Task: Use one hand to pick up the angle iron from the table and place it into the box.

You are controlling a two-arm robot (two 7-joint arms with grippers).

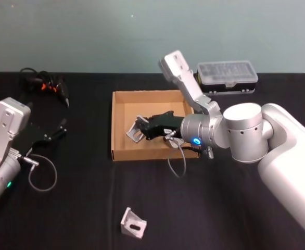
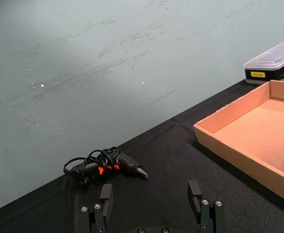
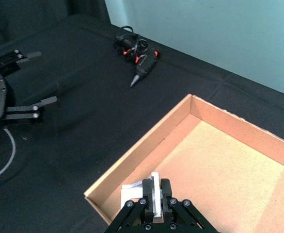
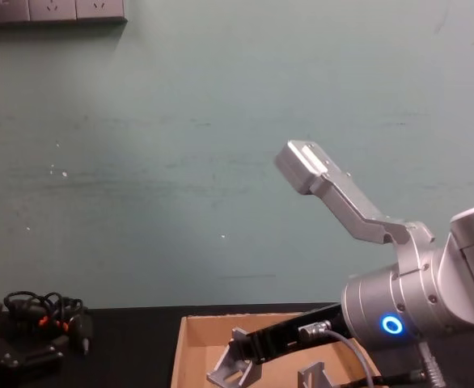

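My right gripper [image 1: 140, 128] reaches in over the brown cardboard box [image 1: 112, 125] and is shut on a silver angle iron [image 1: 133, 133]. The right wrist view shows that angle iron [image 3: 153, 193] clamped between the black fingers [image 3: 165, 190], just inside the box's [image 3: 137, 150] near-left corner. From the chest, the held angle iron [image 4: 232, 365] hangs low, about level with the box wall [image 4: 178, 356]; whether it touches the floor I cannot tell. A second angle iron [image 1: 134, 223] lies on the black table [image 1: 79, 208] in front of the box. My left gripper [image 1: 56, 133] rests open at the far left.
A clear-lidded black plastic case [image 1: 227, 76] stands behind the box at the right. A black glue gun with coiled cord [image 1: 46, 83] lies at the back left. Loose grey cables [image 1: 40, 177] hang from both wrists. The left wrist view shows open fingers [image 2: 105, 196] facing the glue gun [image 2: 108, 167].
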